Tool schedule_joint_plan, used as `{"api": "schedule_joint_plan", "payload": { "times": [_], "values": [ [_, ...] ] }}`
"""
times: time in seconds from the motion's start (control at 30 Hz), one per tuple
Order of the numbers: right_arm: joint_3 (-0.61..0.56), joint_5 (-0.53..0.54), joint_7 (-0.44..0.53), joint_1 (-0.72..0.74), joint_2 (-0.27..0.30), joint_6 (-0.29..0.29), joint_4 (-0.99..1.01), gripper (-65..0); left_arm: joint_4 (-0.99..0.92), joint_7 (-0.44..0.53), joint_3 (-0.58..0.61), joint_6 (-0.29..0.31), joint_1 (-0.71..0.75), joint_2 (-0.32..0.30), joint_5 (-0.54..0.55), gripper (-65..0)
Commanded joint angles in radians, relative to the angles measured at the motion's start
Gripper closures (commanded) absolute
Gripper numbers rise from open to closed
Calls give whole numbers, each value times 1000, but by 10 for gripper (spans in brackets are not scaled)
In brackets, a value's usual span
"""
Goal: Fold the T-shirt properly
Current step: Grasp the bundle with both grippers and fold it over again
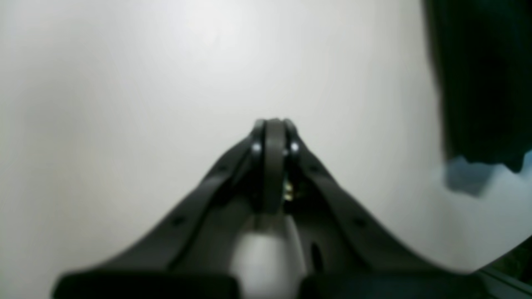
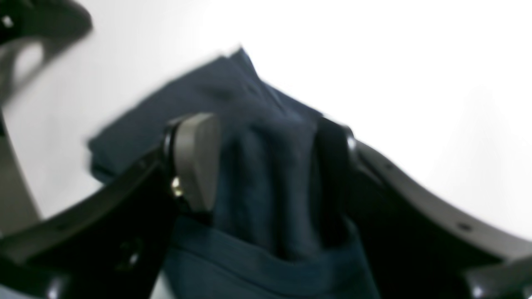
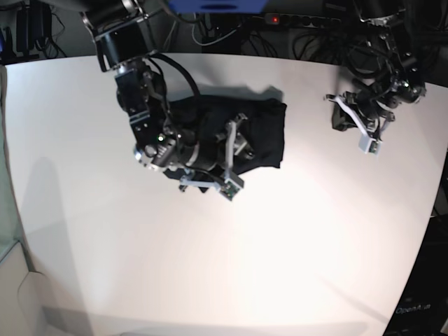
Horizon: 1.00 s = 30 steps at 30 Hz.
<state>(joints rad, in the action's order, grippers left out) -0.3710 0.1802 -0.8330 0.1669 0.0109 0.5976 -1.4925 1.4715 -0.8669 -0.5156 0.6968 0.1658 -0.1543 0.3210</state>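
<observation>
The T-shirt [image 3: 262, 133] lies as a compact dark folded bundle on the white table [image 3: 315, 245], left of centre at the back. My right gripper [image 3: 236, 158] hovers over its front-left part. In the right wrist view the right gripper [image 2: 266, 158] is open, its fingers [image 2: 195, 162] wide apart, and a soft ridge of the T-shirt [image 2: 266, 174] sits between them. My left gripper [image 3: 364, 126] rests apart from the cloth at the back right. The left wrist view shows the left gripper [image 1: 274, 124] shut on nothing over bare table.
Cables and a power strip [image 3: 308, 28] crowd the space behind the table's far edge. The table's curved right edge [image 3: 427, 238] runs close to the left arm. A dark blurred shape [image 1: 478, 83], apparently cloth, fills the upper right of the left wrist view.
</observation>
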Motion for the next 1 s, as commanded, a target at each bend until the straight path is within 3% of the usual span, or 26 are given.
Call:
{"api": "schedule_joint_plan", "payload": {
  "times": [0.0, 0.3, 0.57, 0.67, 0.97],
  "values": [
    [2, 9, 40, 26, -2, 9, -6, -380, 7, -22, -1, 1, -4, -8, -18, 0],
    [2, 9, 82, 20, 24, 9, -6, -355, 7, -22, -1, 1, -8, -6, -18, 0],
    [-3, 11, 83, 18, 14, 9, -4, -79, 7, -22, -1, 1, -8, -3, -18, 0],
    [-4, 11, 83, 18, 2, 9, -3, -6, 7, -22, -1, 1, -8, 0, -21, 0],
    [-7, 11, 83, 24, -75, 9, -3, 0, 18, -25, 7, 1, -10, 32, -15, 0]
  ]
}}
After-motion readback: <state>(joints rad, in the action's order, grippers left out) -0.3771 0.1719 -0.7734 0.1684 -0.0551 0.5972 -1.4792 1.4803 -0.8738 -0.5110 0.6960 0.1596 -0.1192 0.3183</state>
